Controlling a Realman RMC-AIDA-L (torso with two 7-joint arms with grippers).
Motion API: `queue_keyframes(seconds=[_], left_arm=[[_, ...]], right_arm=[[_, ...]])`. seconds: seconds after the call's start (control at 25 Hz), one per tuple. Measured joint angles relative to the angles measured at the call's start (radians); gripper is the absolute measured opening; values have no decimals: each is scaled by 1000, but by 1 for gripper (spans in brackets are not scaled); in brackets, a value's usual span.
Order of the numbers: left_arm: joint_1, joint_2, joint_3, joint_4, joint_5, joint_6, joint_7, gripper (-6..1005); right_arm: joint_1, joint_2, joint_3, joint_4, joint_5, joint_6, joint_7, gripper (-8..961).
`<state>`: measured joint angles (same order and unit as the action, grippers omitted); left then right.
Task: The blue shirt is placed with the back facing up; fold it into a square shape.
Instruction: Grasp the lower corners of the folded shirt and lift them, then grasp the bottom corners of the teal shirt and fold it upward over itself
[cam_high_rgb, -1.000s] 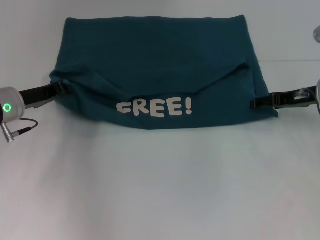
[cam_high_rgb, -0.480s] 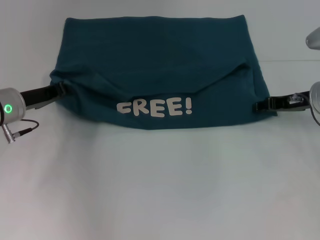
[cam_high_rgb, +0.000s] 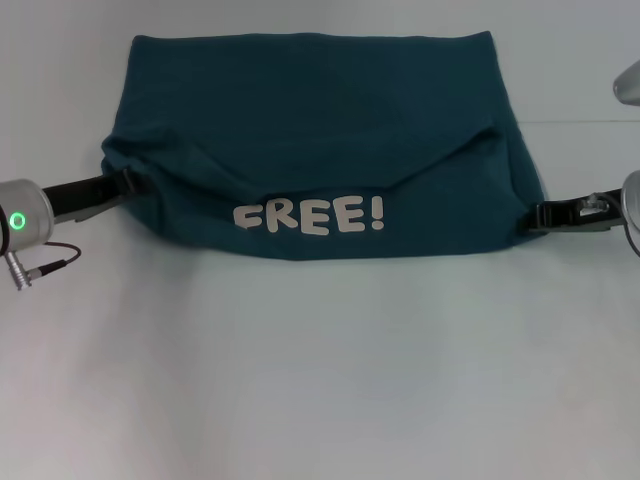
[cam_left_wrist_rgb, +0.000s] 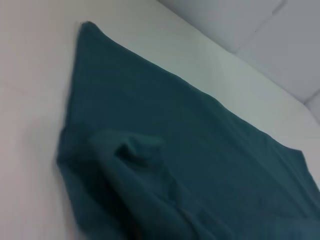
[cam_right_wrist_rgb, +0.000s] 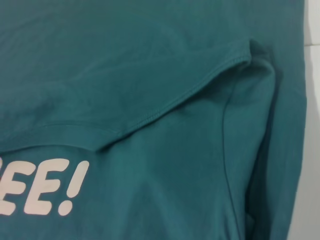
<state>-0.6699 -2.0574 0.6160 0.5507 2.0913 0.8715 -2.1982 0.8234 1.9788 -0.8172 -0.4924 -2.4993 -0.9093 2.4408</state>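
The blue shirt (cam_high_rgb: 320, 130) lies spread across the far half of the table. Its near part is folded up over it, so the cream "FREE!" lettering (cam_high_rgb: 308, 216) shows along the front edge. My left gripper (cam_high_rgb: 128, 184) reaches in from the left and meets the shirt's bunched left edge. My right gripper (cam_high_rgb: 543, 215) comes in from the right, with its tip at the shirt's lower right corner. The left wrist view shows plain blue shirt (cam_left_wrist_rgb: 190, 150) with a raised fold. The right wrist view shows the flap's hem and the lettering (cam_right_wrist_rgb: 45, 187).
The white table (cam_high_rgb: 320, 370) stretches in front of the shirt. A narrow strip of table shows beyond the shirt's far edge. A cable (cam_high_rgb: 50, 265) hangs from my left wrist near the table's left side.
My right gripper has drawn back to the right, from over the shirt's right side to its corner. The left gripper has edged slightly inward. The shirt has barely moved.
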Motion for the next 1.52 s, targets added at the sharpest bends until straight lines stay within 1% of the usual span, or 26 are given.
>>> queue_keyframes(seconds=[0.12,0.24,0.44,0.52,0.64,0.68,0.72,0.76,0.8,0.96,1.16,1.32,1.4,1.52], left_arm=[[3,16,1,8,7,79,-1,3],[21,33,2,54,43,195,-34,3],[66,44,0,179,164,394,-116,3],[87,47,-4,213,190,474,-120,3],[119,59,-12,248,228,618,-111,3],[119,59,-12,248,228,618,-111,3],[131,67,-34,261,267,713,-107,3],[135,69,-46,267,286,751,-107,3],[141,69,-62,277,314,800,-106,3],[160,62,-71,306,361,908,-106,3],[182,51,-67,312,433,1005,-105,3],[194,47,-69,312,501,1051,-96,5],[190,48,-83,313,517,1045,-94,6],[158,60,-141,313,513,1025,-97,8]], right_arm=[[-27,3,1,-73,1,-83,19,76],[-62,10,1,-177,1,-206,37,65],[-112,9,16,-310,1,-450,54,58],[-131,2,33,-335,1,-553,55,58],[-158,-7,45,-352,-1,-652,46,58],[-168,-9,45,-356,-3,-678,43,58],[-177,-10,42,-358,-4,-705,39,58],[-185,-12,40,-360,-4,-728,35,58],[-192,-13,38,-360,-5,-755,30,58],[-222,-22,38,-358,-6,-859,2,57],[-260,-27,45,-362,-7,-927,-9,57],[-289,-38,44,-356,-17,-938,-12,57],[-292,-42,67,-354,-20,-922,-15,57],[-276,-42,143,-345,-16,-886,-17,57]])
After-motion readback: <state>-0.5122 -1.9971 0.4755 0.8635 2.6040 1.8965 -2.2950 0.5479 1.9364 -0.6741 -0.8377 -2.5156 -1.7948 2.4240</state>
